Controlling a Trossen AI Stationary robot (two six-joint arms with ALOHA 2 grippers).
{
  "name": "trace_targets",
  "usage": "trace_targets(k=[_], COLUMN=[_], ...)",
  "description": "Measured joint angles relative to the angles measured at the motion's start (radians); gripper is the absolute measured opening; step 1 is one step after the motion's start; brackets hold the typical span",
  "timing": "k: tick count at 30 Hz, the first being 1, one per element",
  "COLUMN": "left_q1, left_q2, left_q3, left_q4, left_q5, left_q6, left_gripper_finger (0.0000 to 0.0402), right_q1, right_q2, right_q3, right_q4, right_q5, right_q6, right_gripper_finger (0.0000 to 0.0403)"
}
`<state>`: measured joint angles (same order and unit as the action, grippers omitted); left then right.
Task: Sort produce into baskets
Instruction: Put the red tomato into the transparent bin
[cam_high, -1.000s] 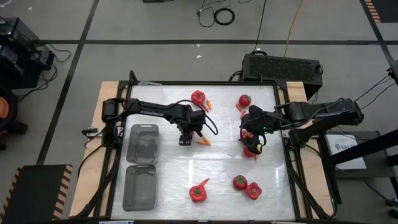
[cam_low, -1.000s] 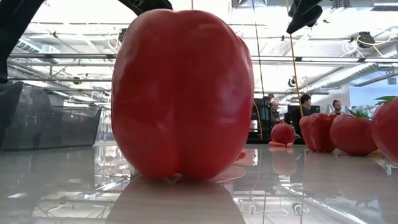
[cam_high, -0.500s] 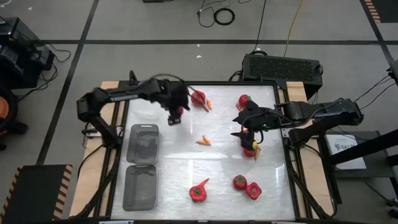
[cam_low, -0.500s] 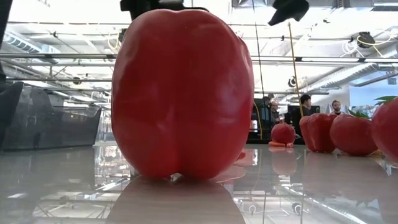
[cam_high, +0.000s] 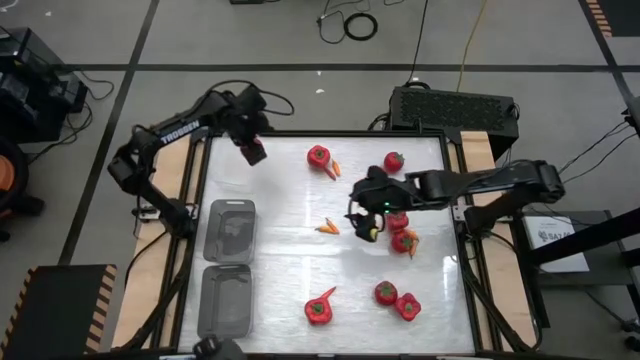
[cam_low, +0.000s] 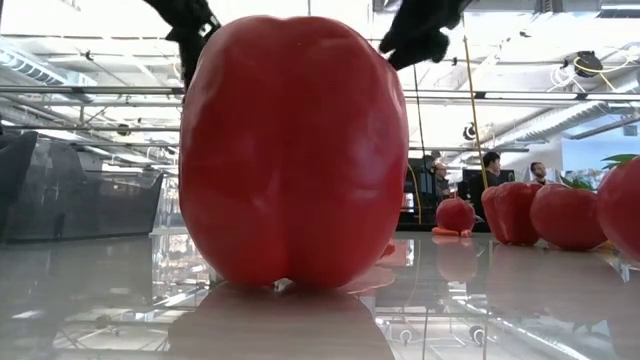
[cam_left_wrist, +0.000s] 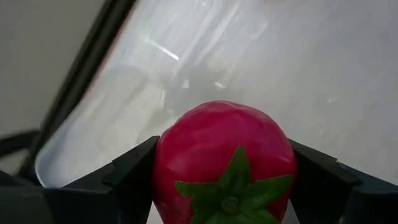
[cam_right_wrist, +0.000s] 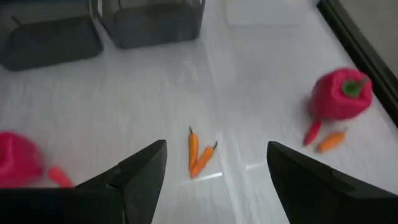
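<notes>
From above, a glossy white counter (cam_high: 300, 270) sits on grey floor taped with dark lines, cables trailing behind it. Two dark grey trays (cam_high: 231, 230) (cam_high: 224, 301) lie along its left side, and a clear third (cam_high: 226, 143) sits at the far left corner. Red peppers and tomatoes are scattered across the rest: a pepper at the far middle (cam_high: 318, 155), a tomato to its right (cam_high: 394, 161), three more near the front. The left arm bends back toward the far left corner, its tool (cam_high: 252, 150) raised there. The right arm reaches in toward the middle, its tool (cam_high: 366, 222) beside two orange chilies (cam_high: 327, 227).

At counter height, a big smooth pepper (cam_low: 292, 150) fills the view, mirrored in the shiny surface; more red produce (cam_low: 565, 215) stands to the right, with people far off in the room under ceiling pipes.

On the left wrist, the dark fingers (cam_left_wrist: 130, 171) pinch a red tomato (cam_left_wrist: 224, 158) with a green stem, held above the clear corner tray (cam_left_wrist: 112, 134).

On the right wrist, the fingers (cam_right_wrist: 146, 171) are spread wide over the chilies (cam_right_wrist: 199, 155); a stemmed pepper (cam_right_wrist: 342, 93) lies beyond.
</notes>
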<state>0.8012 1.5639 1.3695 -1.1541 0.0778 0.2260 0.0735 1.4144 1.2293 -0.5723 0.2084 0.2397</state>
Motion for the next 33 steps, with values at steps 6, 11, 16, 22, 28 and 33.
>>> trace_targets(k=[6, 11, 16, 22, 28, 33], left_q1=[0.129, 0.201, 0.246, 0.289, 0.294, 0.297], left_q2=[0.0, 0.0, 0.0, 0.022, 0.049, 0.06], left_q3=[-0.092, -0.153, -0.185, -0.197, -0.197, -0.197], left_q4=[0.034, 0.151, 0.266, 0.271, 0.278, 0.274], left_q5=[0.014, -0.026, -0.031, -0.036, -0.058, -0.158], left_q6=[0.015, -0.04, -0.09, -0.114, -0.109, -0.109], left_gripper_finger=[0.0293, 0.0293, 0.0293, 0.0293, 0.0293, 0.0293], right_q1=[-0.05, -0.094, -0.129, -0.147, -0.147, -0.147], right_q2=[0.058, 0.08, 0.085, 0.085, 0.085, 0.085], right_q3=[0.0, 0.0, 0.0, 0.0, 0.0, 0.0], right_q4=[0.116, 0.161, 0.187, 0.188, 0.188, 0.187], right_q5=[-0.001, -0.001, -0.003, -0.005, -0.005, -0.005], right_q6=[-0.032, -0.043, -0.043, -0.043, -0.043, -0.043], right_gripper_finger=[0.027, 0.027, 0.027, 0.027, 0.027, 0.027])
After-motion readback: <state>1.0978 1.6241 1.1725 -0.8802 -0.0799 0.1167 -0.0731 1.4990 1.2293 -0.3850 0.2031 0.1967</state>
